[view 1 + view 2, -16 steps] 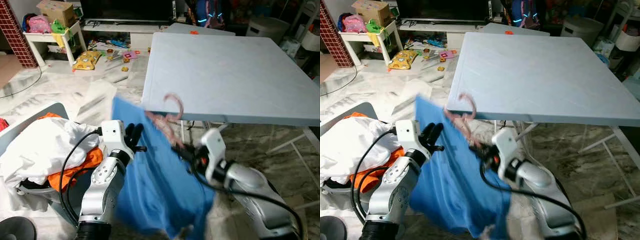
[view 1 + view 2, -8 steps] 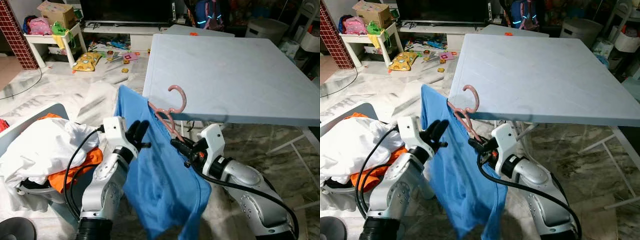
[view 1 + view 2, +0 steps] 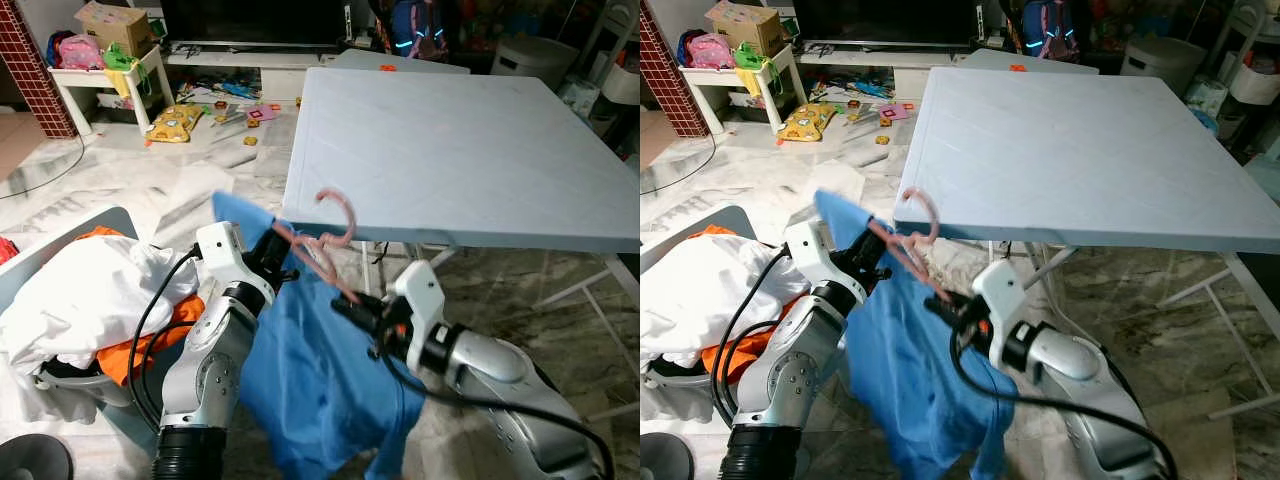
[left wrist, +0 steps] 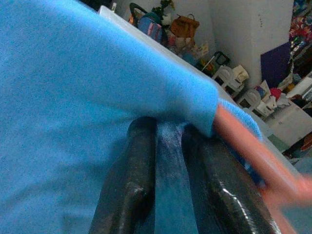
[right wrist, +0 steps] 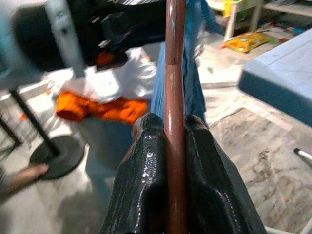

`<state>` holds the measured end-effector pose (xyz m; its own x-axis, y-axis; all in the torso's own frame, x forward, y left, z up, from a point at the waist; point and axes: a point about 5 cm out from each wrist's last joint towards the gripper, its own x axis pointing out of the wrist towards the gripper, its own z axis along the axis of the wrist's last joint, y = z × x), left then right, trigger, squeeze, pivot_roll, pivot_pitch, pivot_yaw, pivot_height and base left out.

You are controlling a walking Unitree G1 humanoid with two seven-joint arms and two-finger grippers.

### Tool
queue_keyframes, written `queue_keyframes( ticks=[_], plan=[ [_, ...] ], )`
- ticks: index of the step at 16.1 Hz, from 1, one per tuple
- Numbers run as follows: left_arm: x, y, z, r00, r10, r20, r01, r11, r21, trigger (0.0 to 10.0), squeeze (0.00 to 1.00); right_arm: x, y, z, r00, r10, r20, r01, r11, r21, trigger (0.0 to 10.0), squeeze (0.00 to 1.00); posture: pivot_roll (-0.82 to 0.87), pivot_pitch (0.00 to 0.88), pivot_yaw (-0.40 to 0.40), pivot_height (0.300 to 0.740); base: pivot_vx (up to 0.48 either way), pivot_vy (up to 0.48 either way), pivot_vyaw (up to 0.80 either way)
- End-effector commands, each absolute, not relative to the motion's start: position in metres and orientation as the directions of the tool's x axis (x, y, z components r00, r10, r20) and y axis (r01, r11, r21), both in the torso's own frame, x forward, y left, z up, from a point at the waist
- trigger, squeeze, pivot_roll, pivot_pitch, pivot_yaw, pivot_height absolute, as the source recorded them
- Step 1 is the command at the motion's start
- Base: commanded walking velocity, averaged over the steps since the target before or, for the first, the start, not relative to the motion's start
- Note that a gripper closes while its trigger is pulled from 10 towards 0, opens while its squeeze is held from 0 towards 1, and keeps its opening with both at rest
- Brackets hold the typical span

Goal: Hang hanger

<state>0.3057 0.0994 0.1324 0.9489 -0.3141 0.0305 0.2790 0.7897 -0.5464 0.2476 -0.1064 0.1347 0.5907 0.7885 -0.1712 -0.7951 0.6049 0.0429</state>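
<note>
Right hand (image 3: 345,304) pinching pink hanger (image 3: 322,243) draped with blue shirt (image 3: 320,380); left hand (image 3: 275,247) clamped on shirt collar, before pale table (image 3: 470,150), marble floor (image 3: 130,180).

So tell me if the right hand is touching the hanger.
Touching. In the right wrist view the right hand has both fingers pressed against the pink hanger bar.

Both grippers hold a pink hanger (image 3: 908,243) with a blue shirt (image 3: 910,370).
</note>
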Motion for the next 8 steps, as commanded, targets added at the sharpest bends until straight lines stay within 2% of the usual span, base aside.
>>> queue_keyframes(
  ticks=[1,2,3,8],
  plan=[
    [0.303,0.087,0.129,0.945,-0.327,0.029,0.278,0.750,-0.601,4.1,0.00,0.244,-0.103,0.141,0.558,0.816,-0.149,-0.823,0.567,0.020,10.0,0.00,-0.14,0.000,-0.036,0.740,0.000,0.000,0.00],
    [0.303,0.089,0.130,0.946,-0.322,0.033,0.276,0.749,-0.602,1.2,0.00,0.245,-0.105,0.141,0.561,0.813,-0.155,-0.822,0.569,0.010,10.0,0.00,-0.14,0.000,-0.035,0.740,0.000,0.000,0.00],
    [0.304,0.091,0.128,0.952,-0.305,0.031,0.261,0.755,-0.601,0.0,0.00,0.246,-0.106,0.142,0.562,0.813,-0.153,-0.822,0.569,0.007,10.0,0.00,-0.14,0.000,-0.035,0.740,0.000,0.000,0.00],
    [0.306,0.102,0.123,0.968,-0.250,0.003,0.208,0.800,-0.563,0.0,0.00,0.246,-0.108,0.141,0.556,0.814,-0.169,-0.827,0.562,-0.015,10.0,0.00,-0.14,0.000,-0.035,0.740,0.000,0.000,0.00]
  ],
)
